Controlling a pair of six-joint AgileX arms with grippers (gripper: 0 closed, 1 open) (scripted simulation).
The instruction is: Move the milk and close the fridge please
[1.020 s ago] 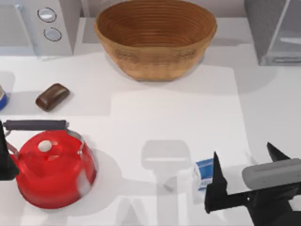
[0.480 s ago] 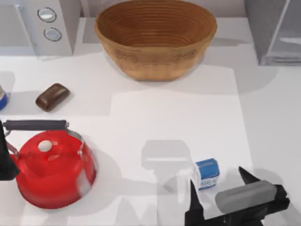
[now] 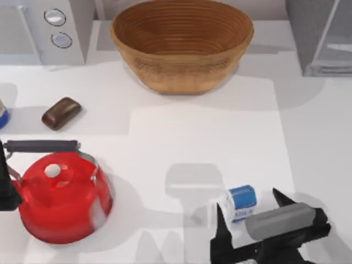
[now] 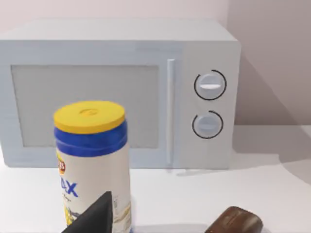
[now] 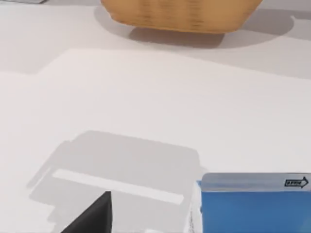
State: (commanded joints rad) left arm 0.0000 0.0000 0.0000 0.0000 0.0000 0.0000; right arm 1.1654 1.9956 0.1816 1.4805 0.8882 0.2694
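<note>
The right pincer (image 3: pixel 250 212) hung low over the near right part of the white tabletop (image 3: pixel 209 137), its dark fingers spread wide, one finger (image 3: pixel 221 225) left of the milk (image 3: pixel 242 202) and the other to its right, so the small blue-topped carton stood upright between them, apparently not yet touched. In the right wrist view the milk's blue top (image 5: pixel 255 204) sat close under the camera with one fingertip (image 5: pixel 95 216) off to one side, which suggested the carton was not centred in the gap. The step in hand looked like lining up the grasp. To do it well, I judged the pincer should shift until the carton sat midway between the fingers, sink so the pads met the flat white sides below the blue top, and close squarely and gently, since a light carton could tip or skid if one finger arrived first. The fridge (image 3: pixel 322 36) stood at the far right corner, its pale door panel (image 3: pixel 336 38) apparently swung out, well apart from the milk, so closing it remained to be done. The wicker basket (image 3: pixel 181 44) sat at the far middle. The left arm waited at the left edge beside the red kettle (image 3: pixel 60 201); whether the left pincer (image 4: pixel 95 216) was spread or closed I could not tell.
</note>
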